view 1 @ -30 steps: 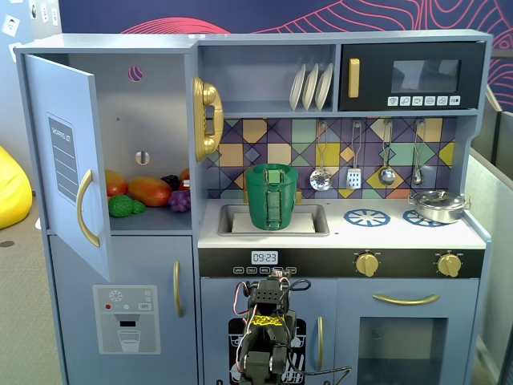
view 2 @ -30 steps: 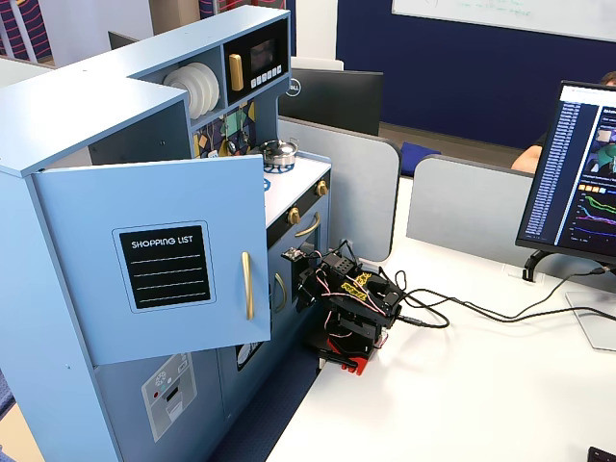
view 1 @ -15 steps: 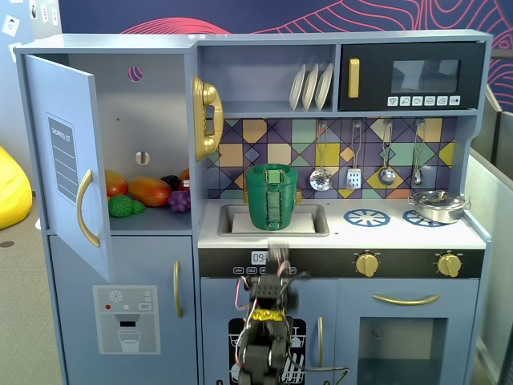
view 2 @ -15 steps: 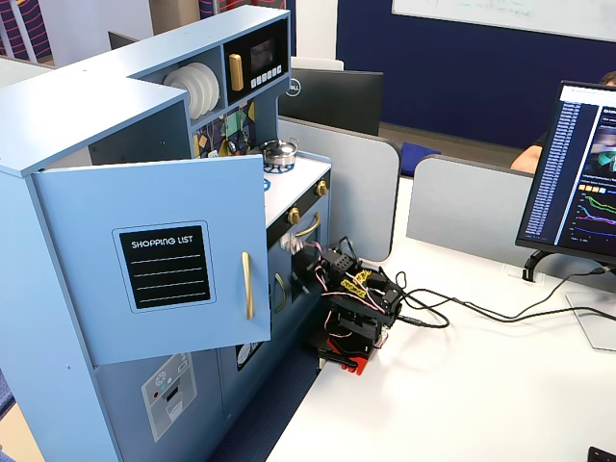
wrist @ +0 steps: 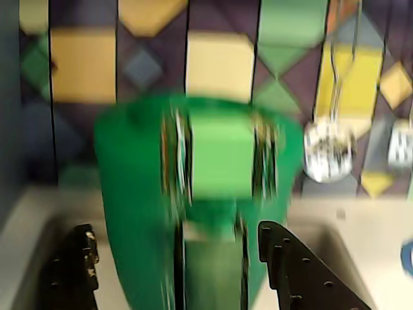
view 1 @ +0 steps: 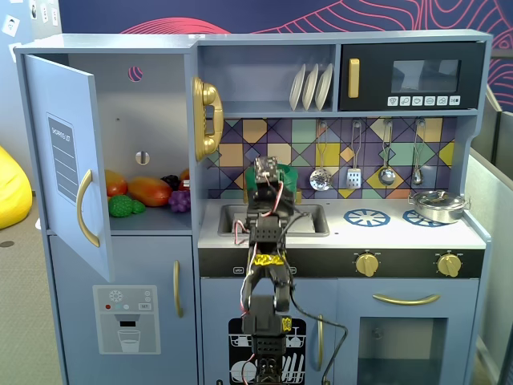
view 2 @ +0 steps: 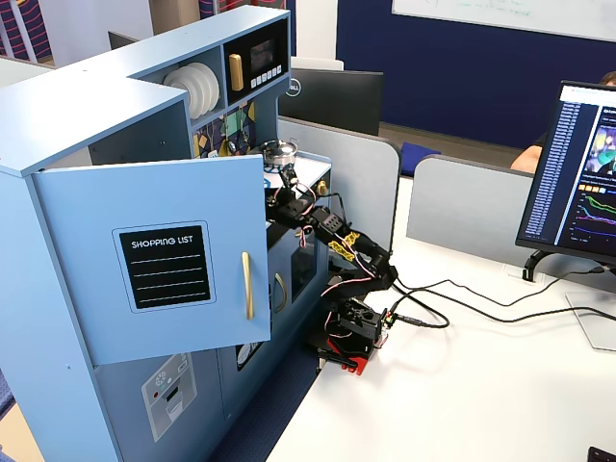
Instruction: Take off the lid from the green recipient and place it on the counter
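The green recipient [wrist: 135,194] fills the middle of the blurred wrist view, upright, with its lighter green strap handle [wrist: 222,161] facing me. Its top edge is seen side-on, so I cannot tell the lid apart from the rim. My gripper [wrist: 174,258] is open and empty. Its black fingers [wrist: 297,271] stand wide apart, low in the view, to either side of the pot and short of it. In a fixed view the gripper [view 1: 271,183] reaches over the sink [view 1: 309,220] and hides most of the recipient [view 1: 293,173]. The grey-white counter [view 1: 345,230] lies around them.
A steel pot [view 1: 437,206] sits on the right burner ring, and another ring [view 1: 366,216] is bare. Utensils hang on the tiled back wall, a strainer spoon [wrist: 329,158] just right of the recipient. The fridge door [view 1: 68,160] stands open at the left.
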### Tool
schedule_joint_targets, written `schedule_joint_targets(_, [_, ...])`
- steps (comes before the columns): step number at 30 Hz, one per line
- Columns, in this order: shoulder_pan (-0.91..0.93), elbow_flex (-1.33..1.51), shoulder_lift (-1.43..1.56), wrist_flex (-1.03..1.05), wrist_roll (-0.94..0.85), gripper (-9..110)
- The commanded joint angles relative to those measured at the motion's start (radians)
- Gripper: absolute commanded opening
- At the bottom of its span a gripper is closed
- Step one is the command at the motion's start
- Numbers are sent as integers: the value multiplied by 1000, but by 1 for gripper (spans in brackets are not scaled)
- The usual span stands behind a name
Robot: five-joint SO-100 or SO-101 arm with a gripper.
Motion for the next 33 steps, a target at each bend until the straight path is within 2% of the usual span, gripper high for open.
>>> schedule_joint_targets(1, [32, -124, -44, -31, -11, 26])
schedule_joint_targets(11, [72, -198, -126, -28, 0, 27])
schedule_joint_targets(16, [69, -215, -153, -46, 18, 31])
schedule_joint_targets(33, [35, -391, -370, -63, 28, 27])
